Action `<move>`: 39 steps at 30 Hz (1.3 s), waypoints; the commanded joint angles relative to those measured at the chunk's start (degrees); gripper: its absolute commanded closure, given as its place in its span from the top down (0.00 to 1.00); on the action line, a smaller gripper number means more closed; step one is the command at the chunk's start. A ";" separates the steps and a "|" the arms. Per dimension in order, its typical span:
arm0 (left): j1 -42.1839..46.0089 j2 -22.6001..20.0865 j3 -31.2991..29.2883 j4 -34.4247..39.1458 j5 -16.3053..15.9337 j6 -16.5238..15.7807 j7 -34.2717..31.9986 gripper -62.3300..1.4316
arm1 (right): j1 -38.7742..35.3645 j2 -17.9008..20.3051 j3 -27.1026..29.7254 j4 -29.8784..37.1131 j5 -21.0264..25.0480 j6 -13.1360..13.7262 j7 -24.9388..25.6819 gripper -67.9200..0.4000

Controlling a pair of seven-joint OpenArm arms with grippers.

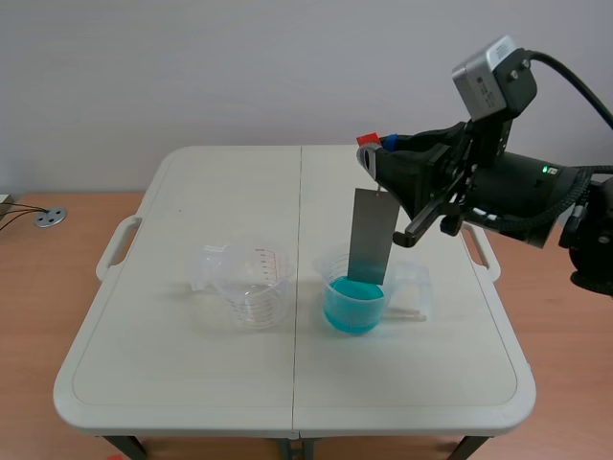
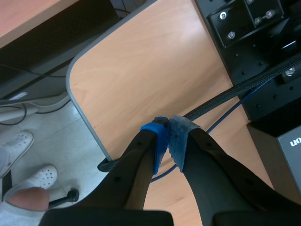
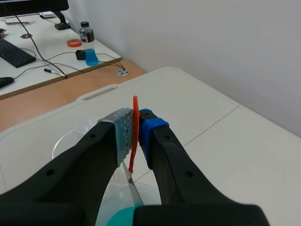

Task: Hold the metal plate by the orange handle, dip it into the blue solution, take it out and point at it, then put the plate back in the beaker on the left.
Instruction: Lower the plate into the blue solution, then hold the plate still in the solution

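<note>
While right gripper (image 3: 136,127) pinches orange handle (image 3: 135,106), metal plate (image 1: 372,235) hanging below, left gripper (image 2: 168,126) clenched empty.

Plate (image 1: 372,235) matt grey metal; L beaker (image 1: 251,287) clr plastic.

Orange handle (image 3: 135,123), grey metal plate (image 1: 372,235), blue solution (image 1: 352,307), clear red-marked beaker (image 1: 251,287), white table (image 1: 192,192).
</note>
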 commanded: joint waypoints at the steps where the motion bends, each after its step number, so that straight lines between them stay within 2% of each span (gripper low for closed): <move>1: -0.28 -0.17 0.37 -0.26 -0.33 -0.31 -0.50 0.05 | 1.01 -0.50 -0.20 -0.31 0.04 0.28 1.88 0.02; 12: -2.10 -0.15 2.47 -3.65 -0.33 -0.35 -0.11 0.05 | 1.01 -3.04 -1.46 -5.51 -5.84 0.31 6.19 0.02; 22: -2.10 -0.15 2.47 -3.72 -0.33 -0.37 -0.11 0.05 | 0.98 -3.34 -1.46 -7.91 -8.70 0.28 8.72 0.02; 39: -2.10 -0.15 2.47 -4.68 -0.33 -0.37 0.07 0.05 | 0.83 -3.32 -1.44 -8.59 -11.39 0.44 8.72 0.02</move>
